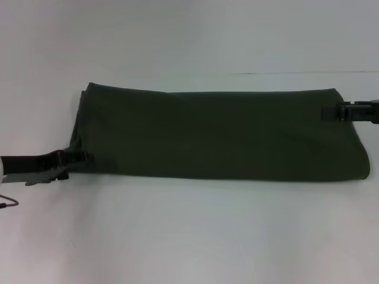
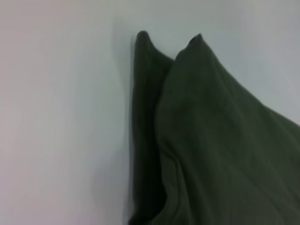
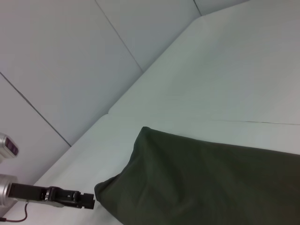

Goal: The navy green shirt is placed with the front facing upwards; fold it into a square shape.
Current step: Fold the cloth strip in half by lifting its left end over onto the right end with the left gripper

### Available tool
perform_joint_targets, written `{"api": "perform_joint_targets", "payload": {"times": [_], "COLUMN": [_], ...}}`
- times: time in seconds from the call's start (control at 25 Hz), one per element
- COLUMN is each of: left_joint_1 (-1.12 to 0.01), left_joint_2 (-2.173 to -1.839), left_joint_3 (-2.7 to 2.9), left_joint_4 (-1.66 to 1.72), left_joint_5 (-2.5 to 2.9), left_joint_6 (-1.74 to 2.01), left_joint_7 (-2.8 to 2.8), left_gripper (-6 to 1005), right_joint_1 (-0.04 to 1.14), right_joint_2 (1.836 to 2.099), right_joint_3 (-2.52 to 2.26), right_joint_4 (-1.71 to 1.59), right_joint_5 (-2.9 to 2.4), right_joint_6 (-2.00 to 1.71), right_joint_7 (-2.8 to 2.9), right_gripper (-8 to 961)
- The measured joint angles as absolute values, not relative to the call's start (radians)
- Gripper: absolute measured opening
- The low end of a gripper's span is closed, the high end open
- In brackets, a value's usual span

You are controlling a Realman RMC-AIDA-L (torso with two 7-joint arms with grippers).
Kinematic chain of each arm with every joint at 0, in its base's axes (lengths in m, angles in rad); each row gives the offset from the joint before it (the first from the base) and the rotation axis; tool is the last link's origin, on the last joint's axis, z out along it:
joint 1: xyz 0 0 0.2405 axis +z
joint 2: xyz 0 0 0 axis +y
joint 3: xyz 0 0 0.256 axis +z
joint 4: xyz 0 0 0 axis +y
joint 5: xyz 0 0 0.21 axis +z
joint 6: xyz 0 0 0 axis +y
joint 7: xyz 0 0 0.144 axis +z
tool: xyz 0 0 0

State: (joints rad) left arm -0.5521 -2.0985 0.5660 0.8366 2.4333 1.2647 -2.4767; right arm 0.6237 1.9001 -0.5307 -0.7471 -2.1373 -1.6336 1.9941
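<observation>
White surface (image 1: 189, 236) | left gripper (image 1: 83, 157) and right gripper (image 1: 329, 112) each open at opposite ends of navy green shirt (image 1: 213, 133) | risk: uneven lift skews the fold.

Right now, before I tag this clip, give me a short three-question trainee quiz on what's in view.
1. True or false: the shirt lies as a long band across the table.
2. Which hand is at the shirt's near left corner?
3. Multiple choice: the right hand is at the shirt's A) left end B) right end, far edge C) middle.

Key: 1 true. 2 the left hand. 3 B.
</observation>
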Motion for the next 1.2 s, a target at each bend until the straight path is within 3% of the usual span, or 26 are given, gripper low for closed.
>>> {"api": "perform_joint_targets", "payload": {"times": [0.8, 1.2], "left_joint_1": [-0.571, -0.590], "left_joint_2": [-2.100, -2.086], "left_joint_3": [0.580, 0.585], "left_joint_4": [0.810, 0.798], "left_joint_5": [2.460, 2.475], "left_joint_6": [1.223, 1.260], "left_joint_7": [-2.482, -2.622], "left_gripper": [883, 880], "right_joint_1": [0.618, 0.618], "right_joint_2": [1.900, 1.899], "right_joint_3": [-0.516, -0.515], "right_joint_4": [-0.744, -0.749], "right_joint_5": [-2.135, -2.135], "right_joint_6": [-1.634, -1.634], "right_joint_7": [1.995, 2.006], "right_gripper": [915, 915]}}
